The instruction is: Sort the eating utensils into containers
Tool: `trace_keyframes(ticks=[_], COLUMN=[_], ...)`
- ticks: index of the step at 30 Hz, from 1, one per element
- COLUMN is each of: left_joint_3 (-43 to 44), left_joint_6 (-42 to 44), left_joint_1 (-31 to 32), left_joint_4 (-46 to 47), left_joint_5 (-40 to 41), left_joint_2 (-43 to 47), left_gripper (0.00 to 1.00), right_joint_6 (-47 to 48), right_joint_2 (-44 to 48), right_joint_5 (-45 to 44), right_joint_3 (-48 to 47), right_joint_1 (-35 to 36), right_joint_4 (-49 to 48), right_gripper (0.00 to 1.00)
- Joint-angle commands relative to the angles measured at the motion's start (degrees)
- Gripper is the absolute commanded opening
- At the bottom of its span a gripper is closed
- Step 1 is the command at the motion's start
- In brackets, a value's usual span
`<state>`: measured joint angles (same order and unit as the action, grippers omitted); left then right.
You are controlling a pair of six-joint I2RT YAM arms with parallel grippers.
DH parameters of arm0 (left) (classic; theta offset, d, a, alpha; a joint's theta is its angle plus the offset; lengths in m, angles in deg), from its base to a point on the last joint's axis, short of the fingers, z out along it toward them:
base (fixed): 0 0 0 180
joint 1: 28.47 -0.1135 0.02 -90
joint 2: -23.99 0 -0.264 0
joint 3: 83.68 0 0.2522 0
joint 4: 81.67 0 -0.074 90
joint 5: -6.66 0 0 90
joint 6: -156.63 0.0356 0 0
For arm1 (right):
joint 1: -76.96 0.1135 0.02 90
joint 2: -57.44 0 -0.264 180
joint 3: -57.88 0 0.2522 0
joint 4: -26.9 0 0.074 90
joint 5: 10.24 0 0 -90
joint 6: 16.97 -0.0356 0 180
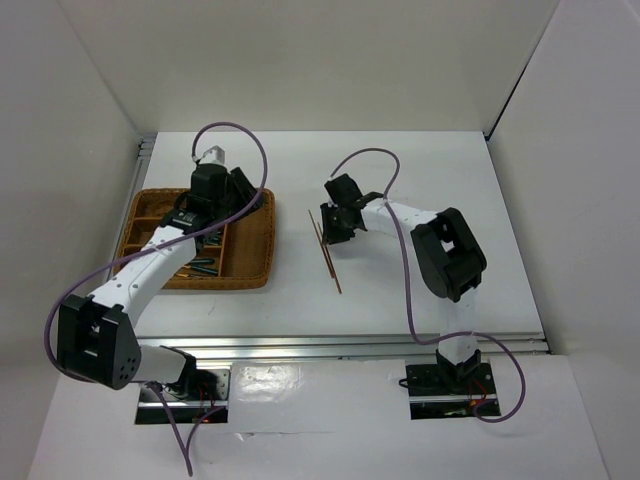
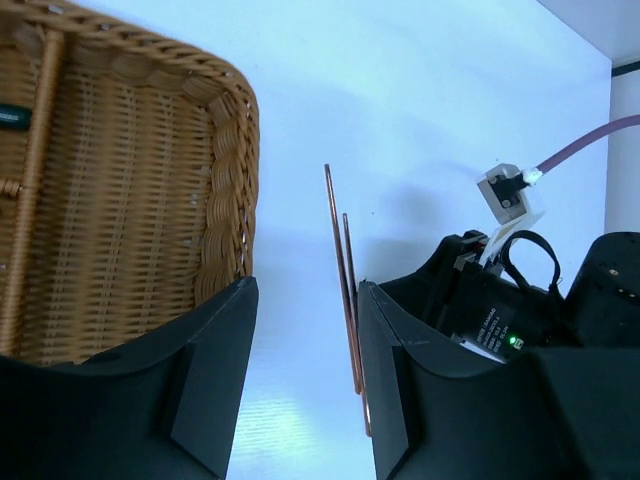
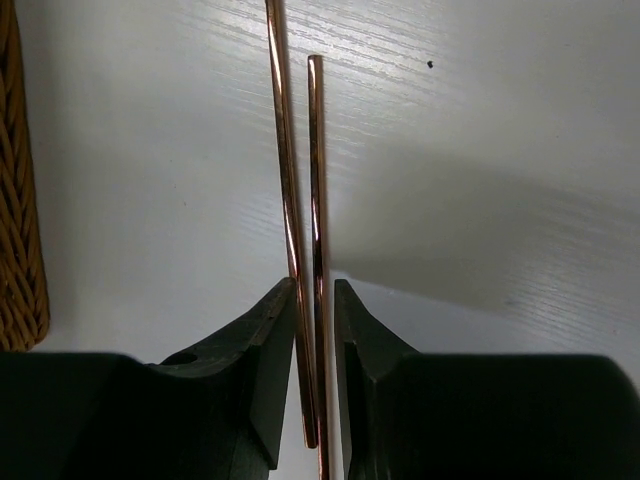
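Two thin gold chopsticks (image 1: 326, 252) lie side by side on the white table, right of the brown wicker tray (image 1: 255, 250). My right gripper (image 1: 335, 228) is slightly open over them near their far part; in the right wrist view both chopsticks (image 3: 300, 180) run between the nearly closed fingers (image 3: 262, 370). My left gripper (image 1: 243, 192) is open and empty above the tray's right rim (image 2: 228, 190). The left wrist view shows the chopsticks (image 2: 340, 250) beside its right finger (image 2: 400, 390). Teal-handled utensils (image 1: 205, 265) lie in the tray's compartments.
White walls enclose the table on the left, back and right. The right arm's gripper body (image 2: 490, 310) and its purple cable (image 2: 585, 148) sit close to the right of the chopsticks. The tray's inner divider (image 2: 30, 190) runs across its width.
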<state>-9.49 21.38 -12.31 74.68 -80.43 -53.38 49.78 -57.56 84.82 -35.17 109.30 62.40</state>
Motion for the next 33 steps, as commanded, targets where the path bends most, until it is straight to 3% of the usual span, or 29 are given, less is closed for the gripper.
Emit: trace_keyframes(ticks=[1,11,27,33], left_joint_3=[2.42,2.42,0.75,0.75], left_joint_6=[3.77,3.77,3.77,5.62], left_joint_1=[1.58,2.21,2.21,2.21], left_joint_4=[1.8,0.05,-1.01,-1.01], left_joint_5=[4.18,8.94,10.62,10.1], left_joint_2=[-0.51,1.16,3.01,3.01], left_gripper=[0.58,0.58,0.59,0.59], right_joint_6=[1.09,2.15,1.62,2.15], right_joint_2=[-1.19,-2.25,-4.97,-6.82], right_joint_5=[-1.89,-7.78,-10.16,-14.28], right_joint_3=[-2.89,-3.95,-4.47,-5.08], right_joint_1=[0.71,2.29,2.82,2.82], right_joint_4=[-0.2,1.46,2.52,3.66], right_gripper=[0.29,0.26,0.26,0.16])
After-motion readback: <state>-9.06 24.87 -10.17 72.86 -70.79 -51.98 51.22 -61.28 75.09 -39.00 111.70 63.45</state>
